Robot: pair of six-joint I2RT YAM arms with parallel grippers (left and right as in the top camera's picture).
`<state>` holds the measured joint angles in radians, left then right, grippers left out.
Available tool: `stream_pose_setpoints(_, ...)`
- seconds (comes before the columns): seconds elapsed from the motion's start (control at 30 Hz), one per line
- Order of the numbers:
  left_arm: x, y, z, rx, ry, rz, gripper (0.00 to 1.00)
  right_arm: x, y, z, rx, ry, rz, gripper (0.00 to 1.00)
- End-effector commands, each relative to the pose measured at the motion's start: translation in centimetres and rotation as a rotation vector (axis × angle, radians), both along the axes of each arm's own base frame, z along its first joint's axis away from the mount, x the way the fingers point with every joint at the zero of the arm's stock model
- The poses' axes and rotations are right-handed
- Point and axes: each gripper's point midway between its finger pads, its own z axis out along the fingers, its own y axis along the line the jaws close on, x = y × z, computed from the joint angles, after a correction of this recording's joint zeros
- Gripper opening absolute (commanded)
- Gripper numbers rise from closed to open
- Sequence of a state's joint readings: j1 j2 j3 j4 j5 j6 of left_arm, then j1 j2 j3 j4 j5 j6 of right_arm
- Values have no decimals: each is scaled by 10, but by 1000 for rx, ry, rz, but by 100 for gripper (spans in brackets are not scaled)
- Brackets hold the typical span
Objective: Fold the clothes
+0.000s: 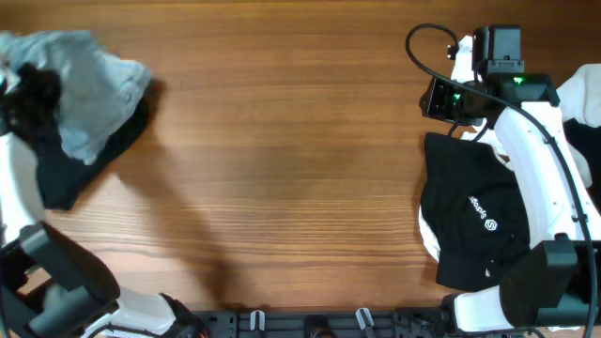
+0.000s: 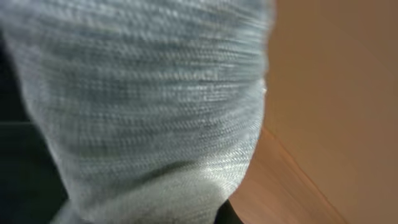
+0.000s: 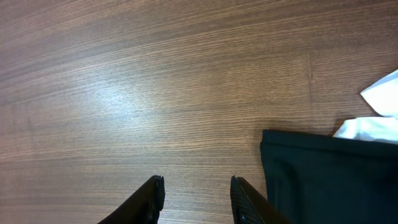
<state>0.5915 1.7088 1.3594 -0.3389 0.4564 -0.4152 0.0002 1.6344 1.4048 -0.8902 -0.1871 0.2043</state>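
A grey garment (image 1: 89, 80) hangs from my left gripper above a black garment (image 1: 70, 164) at the far left of the table. My left gripper (image 1: 30, 86) is closed on the grey garment. The left wrist view is filled by grey fabric (image 2: 143, 106) and its fingers are hidden. A folded black garment with a small white logo (image 1: 474, 221) lies at the right. Its corner shows in the right wrist view (image 3: 323, 174). My right gripper (image 3: 198, 190) is open and empty over bare wood, just beyond that garment's far left corner (image 1: 434, 97).
White cloth (image 1: 584, 94) lies at the far right edge and peeks out behind the black garment in the right wrist view (image 3: 373, 121). The wooden table (image 1: 282, 160) spans the middle. The right arm (image 1: 540, 178) reaches over the folded garment.
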Motion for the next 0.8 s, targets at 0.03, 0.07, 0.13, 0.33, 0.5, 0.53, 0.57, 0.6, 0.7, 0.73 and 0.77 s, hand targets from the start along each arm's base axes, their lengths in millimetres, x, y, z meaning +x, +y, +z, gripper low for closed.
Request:
stream_pose_setpoints(0.03,-42,58,-8,1,63,155,11,3,4,2,22,-6,4,40)
stream_pose_setpoints(0.07,-49,65,-10,4,79,183,18,2,4,2,22,-4,4,40)
stream_pose_setpoints(0.13,-63,80,-17,7,119,242,61,2,4,2,22,-1,4,41)
stream_pose_setpoints(0.33,-84,92,-13,43,170,321,100,4,13,6,67,-18,30,70)
stream_pose_setpoints(0.5,-88,70,36,231,160,332,100,7,14,7,53,-42,67,76)
stream_pose_setpoints(0.53,-86,55,45,253,156,314,100,9,14,8,47,-54,84,77)
stream_pose_setpoints(0.57,-79,34,53,275,146,255,100,11,16,10,44,-72,112,78)
stream_pose_setpoints(0.6,-73,15,56,292,144,201,100,13,18,12,46,-88,134,79)
stream_pose_setpoints(0.7,-46,-59,53,351,153,-31,100,29,23,23,33,-185,206,82)
stream_pose_setpoints(0.73,-40,-80,48,369,163,-103,100,33,22,27,15,-215,224,84)
stream_pose_setpoints(0.77,-37,-100,43,382,179,-170,100,36,21,30,0,-232,232,88)
